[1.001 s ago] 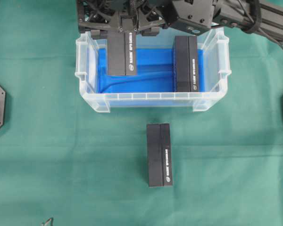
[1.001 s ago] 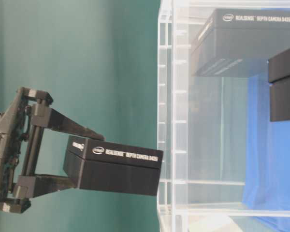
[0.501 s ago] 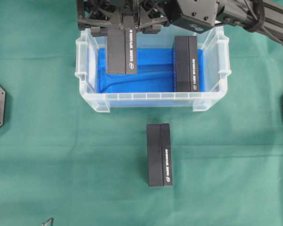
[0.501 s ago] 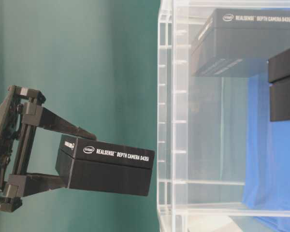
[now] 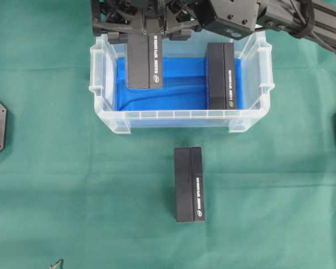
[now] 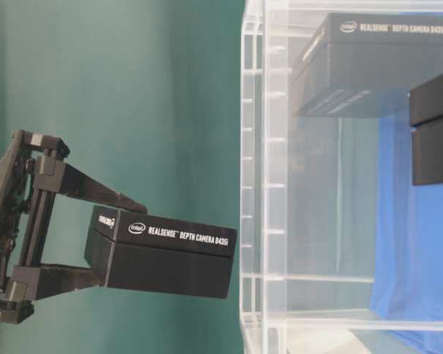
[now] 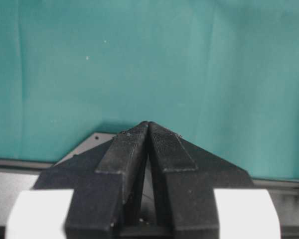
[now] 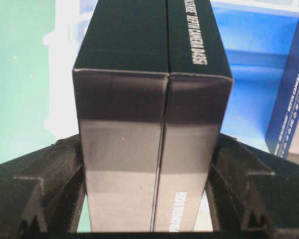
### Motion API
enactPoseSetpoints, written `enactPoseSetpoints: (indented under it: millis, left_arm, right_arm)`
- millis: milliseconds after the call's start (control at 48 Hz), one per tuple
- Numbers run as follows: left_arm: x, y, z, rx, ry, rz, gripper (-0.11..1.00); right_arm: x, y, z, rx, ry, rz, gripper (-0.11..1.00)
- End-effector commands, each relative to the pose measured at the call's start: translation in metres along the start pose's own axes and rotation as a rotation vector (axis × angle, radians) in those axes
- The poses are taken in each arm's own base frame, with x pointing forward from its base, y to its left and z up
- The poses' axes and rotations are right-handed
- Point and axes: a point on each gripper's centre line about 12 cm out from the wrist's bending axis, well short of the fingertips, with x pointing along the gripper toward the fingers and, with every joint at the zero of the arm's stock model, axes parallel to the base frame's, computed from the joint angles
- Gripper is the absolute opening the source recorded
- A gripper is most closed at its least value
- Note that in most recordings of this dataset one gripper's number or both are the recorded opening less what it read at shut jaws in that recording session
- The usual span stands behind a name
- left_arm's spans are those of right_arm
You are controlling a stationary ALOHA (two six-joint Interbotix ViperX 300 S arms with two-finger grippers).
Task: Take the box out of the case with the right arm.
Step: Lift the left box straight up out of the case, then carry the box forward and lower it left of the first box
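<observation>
The black RealSense camera box sits at the upper left of the overhead frame, lifted above the clear case and clamped on both long sides by the right gripper. A second box lies at the case's right end on the blue lining, and a third rests on the green cloth below centre. The left gripper is closed on nothing. The hold is only at one end, so I judge the box could sag or slip, or clip the case's wall if carried out too low.
</observation>
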Motion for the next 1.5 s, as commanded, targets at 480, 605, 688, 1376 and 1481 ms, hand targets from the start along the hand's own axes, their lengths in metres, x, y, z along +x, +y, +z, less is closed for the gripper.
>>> enactPoseSetpoints:
  millis: [480, 605, 688, 1376, 1481]
  left_arm:
    - [-0.008, 0.000, 0.004, -0.003, -0.030, 0.000, 0.00]
    - [-0.008, 0.000, 0.004, -0.003, -0.030, 0.000, 0.00]
    - [-0.008, 0.000, 0.004, -0.003, -0.030, 0.000, 0.00]
    - [-0.008, 0.000, 0.004, -0.003, -0.030, 0.000, 0.00]
    - [-0.008, 0.000, 0.004, -0.003, -0.030, 0.000, 0.00]
  right_arm:
    - [-0.045, -0.005, 0.003, 0.006, -0.014, 0.095, 0.68]
    - [-0.046, -0.006, 0.004, 0.008, -0.015, 0.097, 0.68]
    - [-0.046, -0.005, 0.003, 0.006, -0.014, 0.097, 0.68]
    - [-0.052, -0.004, -0.020, -0.012, 0.004, 0.097, 0.68]
    - [-0.054, -0.004, -0.036, -0.010, 0.017, 0.092, 0.68]
